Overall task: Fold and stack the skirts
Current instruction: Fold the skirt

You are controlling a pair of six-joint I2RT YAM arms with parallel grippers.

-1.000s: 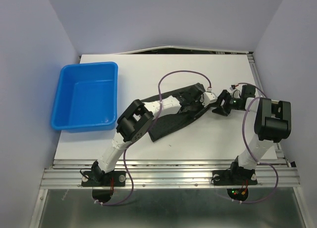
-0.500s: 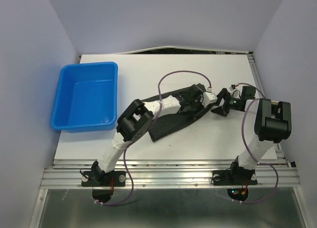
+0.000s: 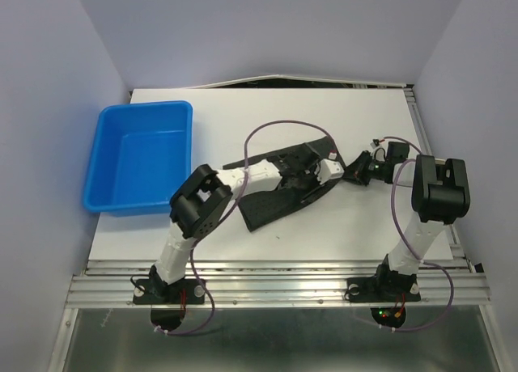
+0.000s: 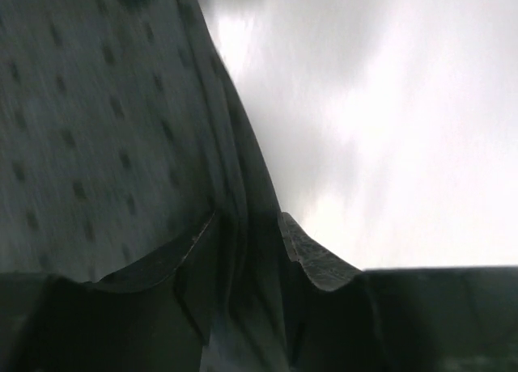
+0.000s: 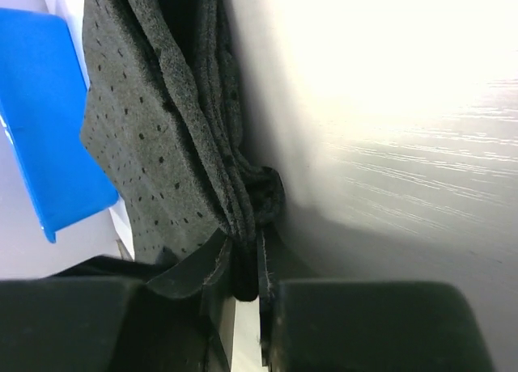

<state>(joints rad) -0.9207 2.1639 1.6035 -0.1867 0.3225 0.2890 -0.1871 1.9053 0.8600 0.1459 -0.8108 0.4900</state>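
One dark dotted skirt [image 3: 271,204] lies partly folded in the middle of the white table [image 3: 364,113]. My left gripper [image 3: 317,178] is low over its right part. In the left wrist view the left gripper [image 4: 247,234] has its jaws apart, with the hem of the skirt [image 4: 97,129] running loosely between them. My right gripper [image 3: 350,176] sits at the skirt's right end. In the right wrist view the right gripper [image 5: 241,263] is shut on a bunched corner of the skirt [image 5: 154,145], several layers pinched between its fingers.
An empty blue tub [image 3: 137,158] stands at the table's left side and also shows as the blue tub [image 5: 40,145] behind the cloth. Purple cables loop above both wrists. Bare table lies behind and to the right of the skirt.
The right gripper moved left onto the skirt's right corner and closed on it. The left arm drew back to the left and its jaws parted.
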